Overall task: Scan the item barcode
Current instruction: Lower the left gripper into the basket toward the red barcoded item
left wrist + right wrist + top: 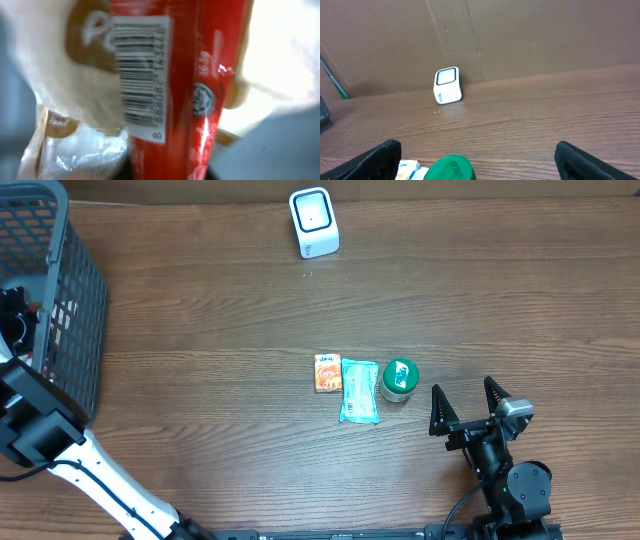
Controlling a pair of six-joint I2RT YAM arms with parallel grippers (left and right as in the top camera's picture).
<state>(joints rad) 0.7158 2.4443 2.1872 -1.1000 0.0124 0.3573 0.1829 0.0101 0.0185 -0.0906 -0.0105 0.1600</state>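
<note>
Two risks: left claw (12,320), clamped seemingly on the red packet (170,100) down in the basket (60,300), could slip or snag mesh. Its creased barcode (142,75) may misread at the scanner (314,222). Right claw (463,385) apart, idle.

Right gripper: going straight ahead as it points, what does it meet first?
Probably the back wall, passing above the green-lidded jar close ahead and left of centre between the right gripper's open fingers; depth is unclear. The white scanner stands far beyond.
</note>
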